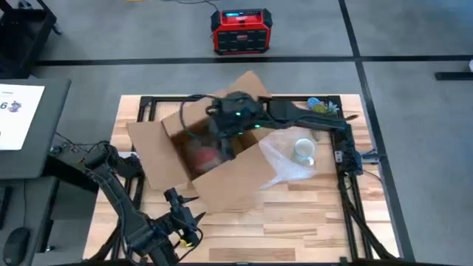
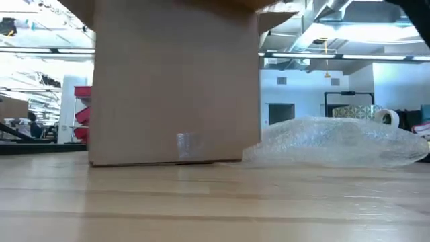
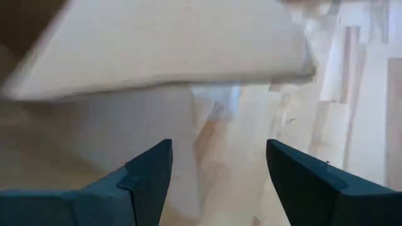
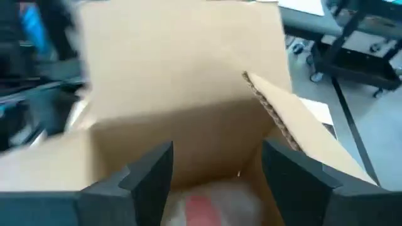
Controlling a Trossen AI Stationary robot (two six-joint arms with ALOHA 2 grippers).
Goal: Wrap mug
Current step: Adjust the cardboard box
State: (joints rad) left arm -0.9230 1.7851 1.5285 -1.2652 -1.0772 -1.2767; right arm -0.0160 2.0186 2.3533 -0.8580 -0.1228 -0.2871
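A: Where's the mug (image 1: 303, 151)?

B: Right of centre in the high view, sitting on the bubble wrap (image 1: 284, 162) on the counter (image 1: 295, 214), not wrapped yet.

A: And the pincers?

B: The right pincer (image 4: 217, 179) hangs spread and empty over the open cardboard box (image 1: 203, 159), above something red inside. The left pincer (image 3: 217, 182), lower left, is spread and empty too.

A: Risk?

B: I'd judge the right arm could clip a box flap and shove the box into the wrap and mug.
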